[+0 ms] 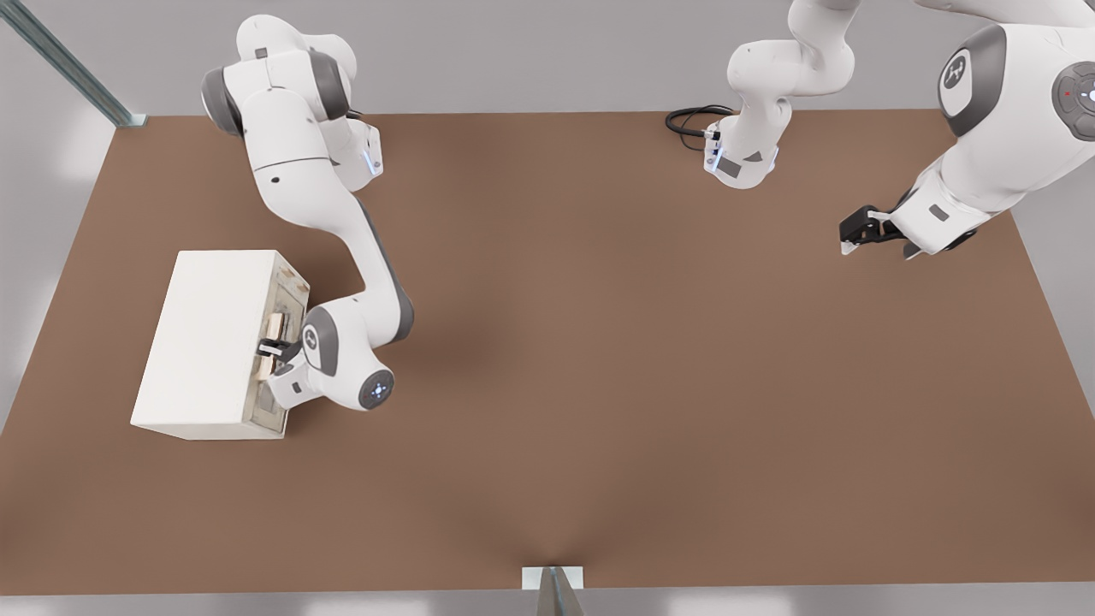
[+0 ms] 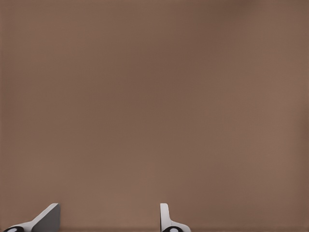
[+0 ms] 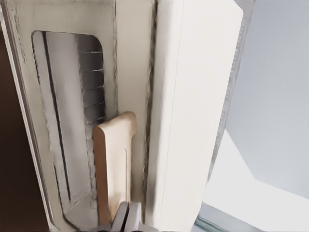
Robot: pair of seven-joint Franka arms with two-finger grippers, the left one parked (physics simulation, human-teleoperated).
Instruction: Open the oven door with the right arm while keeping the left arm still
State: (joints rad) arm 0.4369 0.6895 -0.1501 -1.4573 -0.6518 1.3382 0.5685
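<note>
Right arm's hand is at the oven door, apparently clenched on the beige handle; door looks closed against the oven on the surface, so pull straight back from the oven face, following the hinge arc without slipping off the bar. Right wrist view shows the door window and handle just ahead of the fingertips, while the front view alone shows the oven's whole body.

Brown table — black cable (coiled) at far edge.
</note>
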